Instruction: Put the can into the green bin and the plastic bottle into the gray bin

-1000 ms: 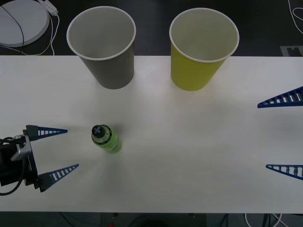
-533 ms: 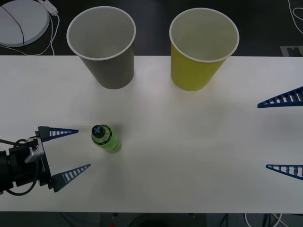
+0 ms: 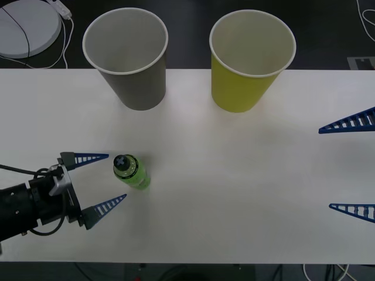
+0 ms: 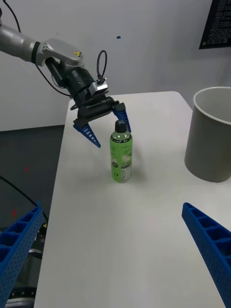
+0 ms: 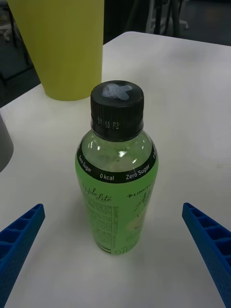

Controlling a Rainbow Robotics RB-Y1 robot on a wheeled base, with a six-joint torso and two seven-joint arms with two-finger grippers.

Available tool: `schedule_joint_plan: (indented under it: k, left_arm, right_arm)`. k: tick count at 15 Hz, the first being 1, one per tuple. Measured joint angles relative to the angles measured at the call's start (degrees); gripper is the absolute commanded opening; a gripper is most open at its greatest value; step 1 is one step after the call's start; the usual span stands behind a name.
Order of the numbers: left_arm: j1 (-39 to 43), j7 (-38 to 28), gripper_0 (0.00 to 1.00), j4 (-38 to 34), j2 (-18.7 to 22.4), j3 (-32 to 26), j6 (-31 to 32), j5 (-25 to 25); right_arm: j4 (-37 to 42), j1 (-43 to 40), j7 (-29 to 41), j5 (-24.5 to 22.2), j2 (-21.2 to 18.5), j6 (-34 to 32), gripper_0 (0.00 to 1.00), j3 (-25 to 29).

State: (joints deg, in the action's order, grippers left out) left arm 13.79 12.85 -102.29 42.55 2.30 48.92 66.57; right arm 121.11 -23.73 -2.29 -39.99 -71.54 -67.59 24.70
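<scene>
Left gripper [image 3: 108, 180]: we are reaching in from the near left corner of the table [image 3: 234, 193] with our fingers spread wide, one tip level with the bottle's cap and the other nearer us, so the opening is facing the bottle side-on. We judge this is so the fingers can slide past both flanks before closing.

Bottle [image 3: 130, 171]: it is standing upright on the table, capped, just beyond our left fingertips and not yet between them. In our left wrist view it is sitting centred between the two blue fingers [image 5: 19, 240], which tells us we are lining up squarely.

Right gripper [image 3: 351, 167]: we are waiting at the right edge of the table, fingers spread apart, well apart from the bottle.

Gray cup [image 3: 128, 57]: it is standing upright and open at the far edge, almost straight beyond the bottle. That suits a lift and a forward carry, we judge.

Green cup [image 3: 251, 60]: it is standing beside the gray one, farther right, also open. We are seeing no can on the table.

Change: compared with half a second ago, our left gripper is sitting closer to the bottle, its tips now alongside the cap. The bottle, both cups and our right gripper are sitting where they were.
</scene>
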Motion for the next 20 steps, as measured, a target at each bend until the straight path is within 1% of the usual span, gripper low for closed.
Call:
schedule_joint_plan:
  k: [2, 8, 10, 15, 17, 20]
  left_arm:
    - [-0.79, -0.29, 1.00, 0.00, -1.04, 0.80, -0.82, 0.67]
    - [-3.05, -0.61, 1.00, 0.06, -1.88, 4.53, -5.01, 0.76]
    - [-3.38, -0.68, 1.00, 0.03, -2.68, 4.89, -5.32, 1.12]
    - [-4.20, -1.58, 1.00, 0.00, -5.57, 5.07, -5.31, 4.36]
    - [-4.69, -2.11, 1.00, 0.01, -6.05, 5.08, -5.27, 5.51]
    - [-4.94, -2.69, 1.00, 0.05, -6.25, 5.15, -5.26, 5.82]
  right_arm:
    - [0.00, 0.00, 0.00, 0.00, 0.00, 0.00, 1.00, 0.00]
    - [0.00, 0.00, 0.00, 0.00, 0.00, 0.00, 1.00, 0.00]
    - [0.00, 0.00, 0.00, 0.00, 0.00, 0.00, 1.00, 0.00]
    - [0.00, 0.00, 0.00, 0.00, 0.00, 0.00, 1.00, 0.00]
    - [0.00, 0.00, 0.00, 0.00, 0.00, 0.00, 1.00, 0.00]
    - [0.00, 0.00, 0.00, 0.00, 0.00, 0.00, 1.00, 0.00]
